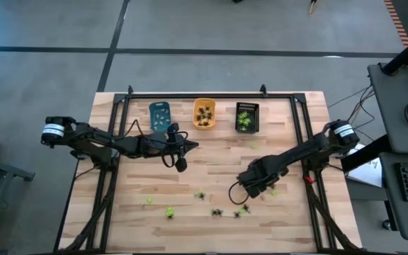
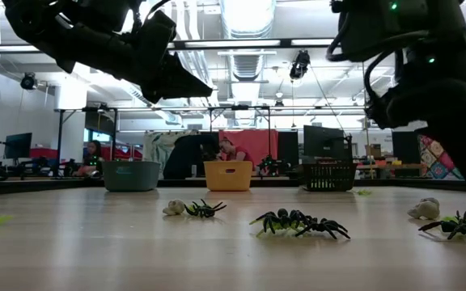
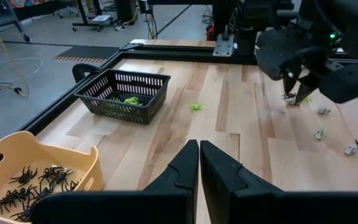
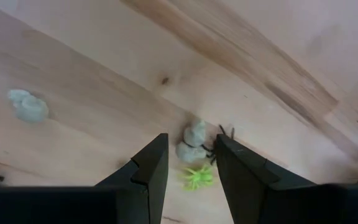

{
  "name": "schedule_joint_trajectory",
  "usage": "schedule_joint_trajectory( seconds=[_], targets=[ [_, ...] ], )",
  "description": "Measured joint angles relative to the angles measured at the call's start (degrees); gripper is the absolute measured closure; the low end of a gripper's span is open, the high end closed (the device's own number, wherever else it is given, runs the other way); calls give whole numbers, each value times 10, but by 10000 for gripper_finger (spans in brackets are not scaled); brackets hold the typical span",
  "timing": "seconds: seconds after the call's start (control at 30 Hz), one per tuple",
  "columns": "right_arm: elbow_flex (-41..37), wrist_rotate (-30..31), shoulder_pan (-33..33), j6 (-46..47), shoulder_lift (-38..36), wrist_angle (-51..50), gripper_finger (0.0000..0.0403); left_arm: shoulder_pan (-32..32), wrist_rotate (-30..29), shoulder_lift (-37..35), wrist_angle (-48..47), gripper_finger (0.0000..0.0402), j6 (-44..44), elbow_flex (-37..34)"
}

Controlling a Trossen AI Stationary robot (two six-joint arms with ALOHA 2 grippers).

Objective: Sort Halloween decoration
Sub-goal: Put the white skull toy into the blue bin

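Lying along the near edge of the wooden table (image 1: 190, 159) are the loose Halloween decorations (image 1: 217, 212), tiny spider figures in black, yellow-green and pale whitish, strung from near the left corner towards the right. In the low view a black spider (image 2: 204, 208) sits beside a pale figure (image 2: 173, 208), and a black-and-green pair (image 2: 299, 223) lies a little nearer the front edge.

Just behind that scatter, right of the middle, the right gripper (image 1: 258, 191) points down at the table with its fingers (image 4: 149, 163) apart. Its wrist view shows a pale figure (image 4: 193, 143), a black one mostly hidden behind the right-hand finger, and a yellow-green spider (image 4: 196, 177) lying together in the gap between the fingers (whether a finger touches any of them cannot be told). Another pale figure (image 4: 27, 105) lies well apart from them.

Farther back, about mid-table, the left gripper (image 1: 181, 163) hangs above the wood with its fingers (image 3: 185, 169) pressed together and nothing between them.

Along the far edge stand three small trays side by side: a blue tray (image 1: 159, 115), an orange tray (image 1: 204, 115) with black spiders inside, and a black basket tray (image 1: 247, 117) with yellow-green ones inside. One yellow-green spider (image 3: 196, 107) lies on the table just in front of the black basket tray.
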Motion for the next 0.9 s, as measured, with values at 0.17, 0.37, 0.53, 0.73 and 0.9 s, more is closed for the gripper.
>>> schedule_joint_trajectory(
  seconds=[0.17,0.37,0.53,0.73,0.9],
  targets=[
    [7,0,0,-17,22,0,278,0,0,0,0,402,0,0],
    [3,1,0,-20,27,-2,278,0,0,0,0,402,0,0],
    [0,5,0,-21,27,0,278,0,0,0,0,402,0,0],
    [-10,7,0,-23,34,11,280,0,0,0,0,402,0,0],
    [-10,20,0,-25,36,15,281,0,0,0,0,402,0,0]
  ],
)
